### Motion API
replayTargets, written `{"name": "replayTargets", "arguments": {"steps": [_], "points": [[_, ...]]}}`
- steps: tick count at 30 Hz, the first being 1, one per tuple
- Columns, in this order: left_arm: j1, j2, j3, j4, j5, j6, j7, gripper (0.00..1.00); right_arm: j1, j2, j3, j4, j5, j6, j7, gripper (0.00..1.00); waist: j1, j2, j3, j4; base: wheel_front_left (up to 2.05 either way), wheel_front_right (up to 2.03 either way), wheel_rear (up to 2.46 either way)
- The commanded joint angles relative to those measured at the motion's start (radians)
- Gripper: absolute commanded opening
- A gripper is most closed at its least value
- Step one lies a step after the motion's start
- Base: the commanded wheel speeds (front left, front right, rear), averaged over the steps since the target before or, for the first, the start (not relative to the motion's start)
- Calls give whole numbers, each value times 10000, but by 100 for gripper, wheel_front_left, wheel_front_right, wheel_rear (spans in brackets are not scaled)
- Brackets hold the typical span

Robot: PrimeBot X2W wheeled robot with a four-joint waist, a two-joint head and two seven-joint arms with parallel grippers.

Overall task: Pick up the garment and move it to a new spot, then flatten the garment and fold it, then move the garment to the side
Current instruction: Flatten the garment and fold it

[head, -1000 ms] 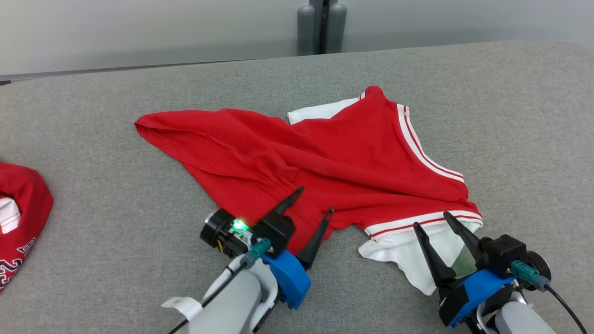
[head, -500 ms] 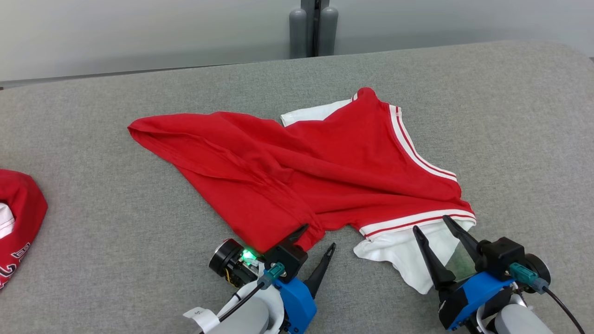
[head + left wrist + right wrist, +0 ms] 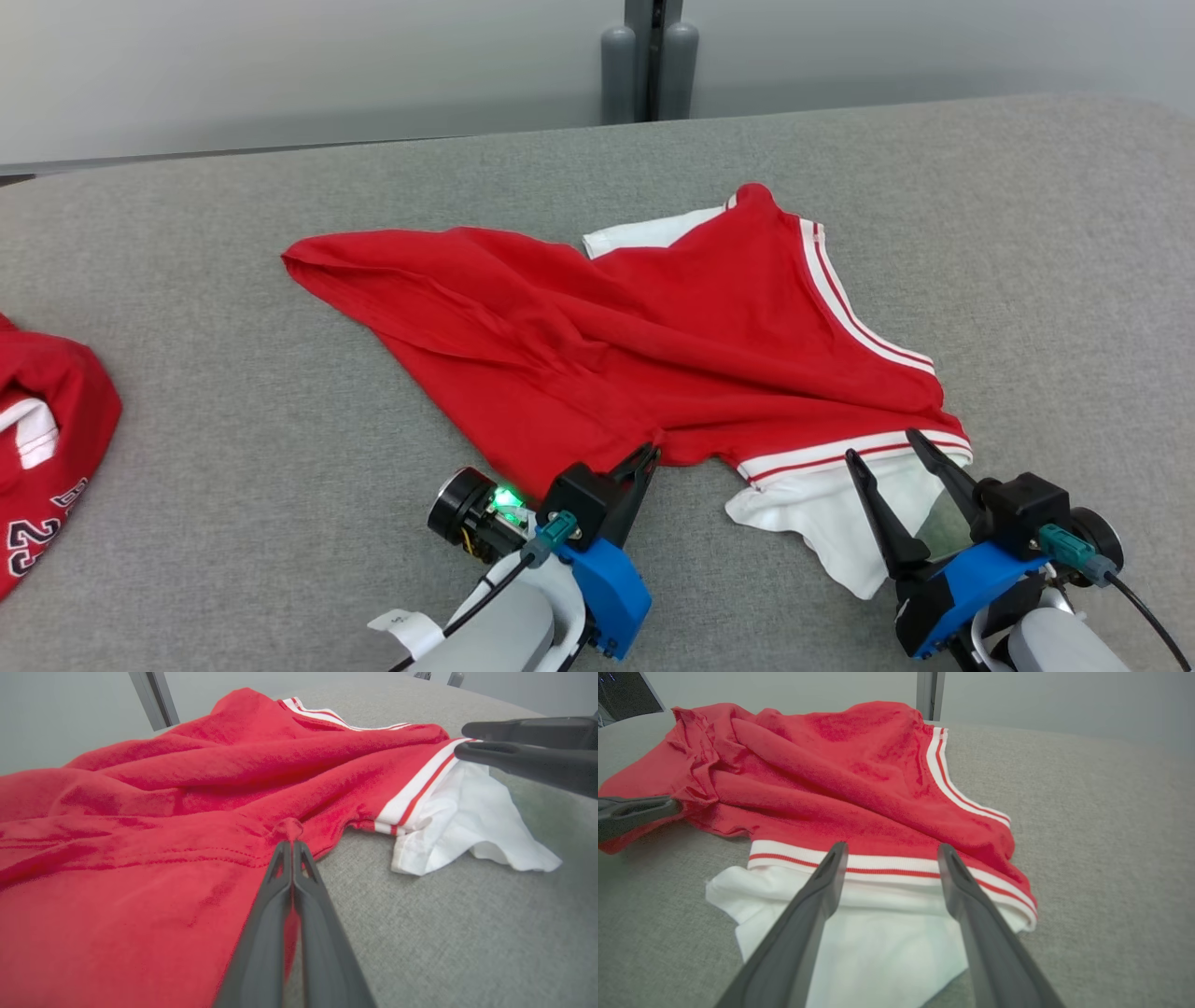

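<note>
Garment [image 3: 653,345]: you find it crumpled near the middle of the grey table [image 3: 233,485], running from a pointed end on the left to a bunched corner at the near right.
Fabric: soft red knit, folded over itself in long diagonal ridges. A stitched hem runs along the near edge.
Trim [image 3: 868,327]: white bands with thin red stripes edge the right side and wrap the near right corner.
White panel [image 3: 812,513]: plain white cloth spills from under the trim onto the table at the near right. You see a smaller white piece at the far edge.
Left gripper [image 3: 647,455]: clamped on a small pinch of the red near hem, fingers pressed together. Your left wrist view shows a nub of cloth at the tips.
Right gripper [image 3: 882,444]: fingers spread wide, low over the white panel, tips at the striped band, holding nothing.
Second red garment [image 3: 47,429]: lies at the table's left edge, well apart, with white lettering showing.
</note>
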Motion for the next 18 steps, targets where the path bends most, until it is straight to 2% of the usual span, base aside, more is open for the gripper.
{"name": "replayTargets", "arguments": {"steps": [1,6,11,15,17,18], "points": [[26,9,220,-318,75,137,-32,0,63,-19,-47,0,-11,-3,-3,100,0,0,-91,86,0,0,0],[577,14,1398,-1799,668,693,-32,0,289,84,-163,84,-13,-3,-3,100,0,0,-545,466,0,0,0],[1613,16,3228,-3172,1249,971,-32,0,577,253,-215,167,-44,-3,-3,100,0,0,-1068,910,0,0,0],[2565,19,4872,-3545,1470,1138,-32,0,752,363,-303,258,-93,-3,-3,100,0,0,-1391,1144,0,0,0],[2959,2,5519,-3558,1502,1198,-31,0,826,416,-321,309,-124,-3,-3,100,0,0,-1531,1214,0,0,0],[2959,2,5519,-3558,1502,1198,-31,0,826,416,-321,309,-124,-3,-3,100,0,0,-1531,1214,0,0,0]]}}
